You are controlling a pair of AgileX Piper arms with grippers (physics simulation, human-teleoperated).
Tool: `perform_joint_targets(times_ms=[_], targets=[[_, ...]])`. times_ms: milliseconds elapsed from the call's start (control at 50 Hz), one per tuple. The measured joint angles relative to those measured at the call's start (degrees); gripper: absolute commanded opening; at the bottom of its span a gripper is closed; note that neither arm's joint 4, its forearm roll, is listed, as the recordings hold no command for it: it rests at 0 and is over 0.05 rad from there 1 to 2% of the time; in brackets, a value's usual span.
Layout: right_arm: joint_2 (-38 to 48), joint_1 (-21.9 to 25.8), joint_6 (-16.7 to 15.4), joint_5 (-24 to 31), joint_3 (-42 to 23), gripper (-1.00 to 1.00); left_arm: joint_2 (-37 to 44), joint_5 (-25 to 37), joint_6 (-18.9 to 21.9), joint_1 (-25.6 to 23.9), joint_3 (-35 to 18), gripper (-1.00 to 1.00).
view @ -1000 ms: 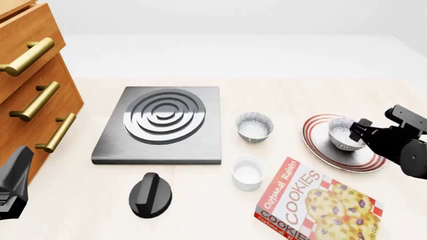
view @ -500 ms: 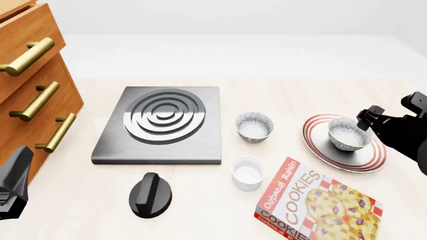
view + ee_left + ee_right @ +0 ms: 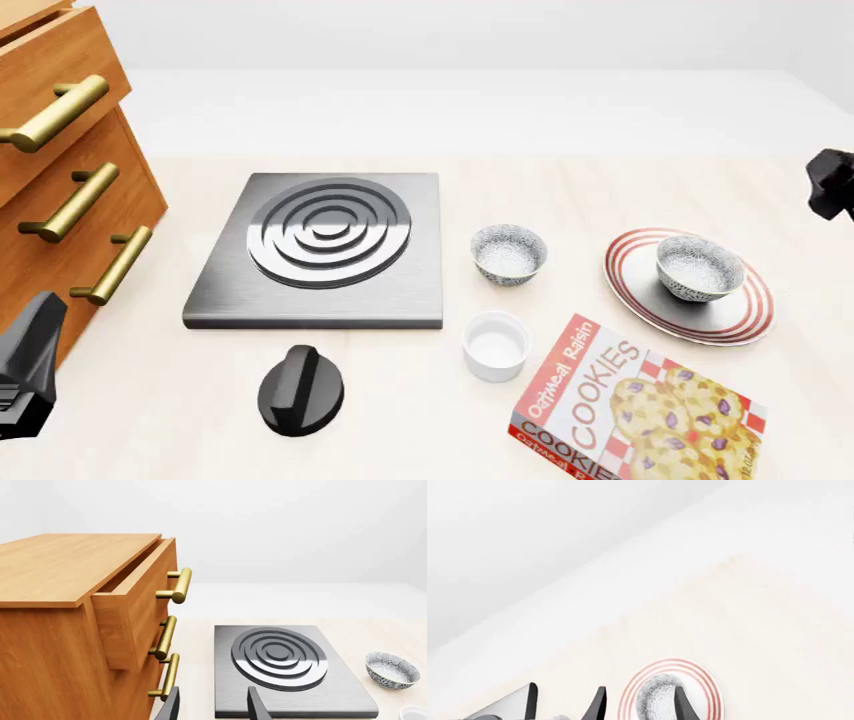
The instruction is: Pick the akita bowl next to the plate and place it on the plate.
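Low in the left wrist view I see my left gripper [image 3: 213, 707] with its two fingers apart and nothing between them. Ahead of it lies the stove plate [image 3: 283, 667], and at the right edge a speckled bowl [image 3: 392, 669] on the table; the wooden cabinet [image 3: 80, 630] fills the left side.

From the front view, the akita bowl [image 3: 698, 267] stands upright on the plate [image 3: 687, 285], at the right of the frame, a little toward its far side. The second speckled bowl sits on the bare table just left of the plate, with the white cup [image 3: 495, 346] and the cookie box [image 3: 641, 410] nearer to me. Only a dark piece of my right arm shows at the right edge, above and right of the plate, well apart from the bowl.

At the bottom of the right wrist view, my right gripper [image 3: 639, 702] is spread and empty; the bowl on the plate lies straight beyond its fingertips. I judge the placing done, and the right arm is much the nearer one.
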Motion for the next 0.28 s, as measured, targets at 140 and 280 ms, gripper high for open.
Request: perform_joint_targets(times_ms=[140,280], targets=[[-10.62,-1.40,0.04,3.20,0.84,1.00,0.00,0.00,0.00,0.00,0.00,1.00],[-18.41,-3.39,0.00,4.60,2.15,1.00,0.00,0.00,0.00,0.00,0.00,1.00]])
